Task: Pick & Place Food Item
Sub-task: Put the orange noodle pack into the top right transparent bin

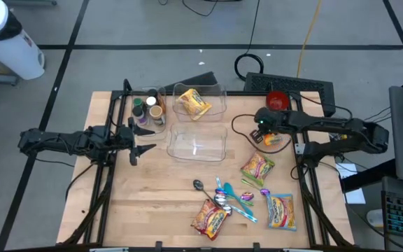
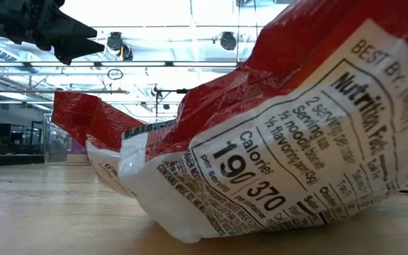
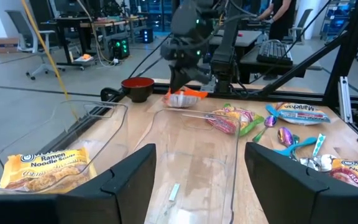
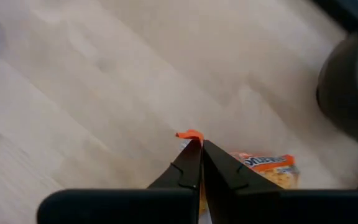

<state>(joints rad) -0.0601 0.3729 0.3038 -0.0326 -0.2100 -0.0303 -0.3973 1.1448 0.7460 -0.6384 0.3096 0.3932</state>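
My right gripper (image 1: 260,133) hangs over the table's far right part, shut on an orange noodle packet (image 1: 273,141), next to a red bowl (image 1: 277,100). The left wrist view shows that packet (image 3: 183,98) under the gripper. My left gripper (image 3: 201,186) waits open at the table's left, level, pointing at an empty clear container (image 1: 198,143). Behind it stands a second clear container (image 1: 200,101), in which a yellow ramen packet (image 1: 192,103) lies. Three more packets (image 1: 257,168), (image 1: 280,211), (image 1: 210,217) lie flat on the table's near right part. My right gripper pinches the orange packet's upper edge (image 4: 190,134) between its two fingertips. The fingers come slanting down from the table's right side. The packet's body (image 4: 267,168) hangs below the fingers, and in the left wrist view it shows just above the tabletop.
Several coloured spoons (image 1: 228,197) lie between the near packets. Small bottles (image 1: 149,112) stand at the far left beside the containers. A keyboard (image 1: 296,85) lies past the table's far edge. A red packet (image 2: 261,142) fills most of the low view.
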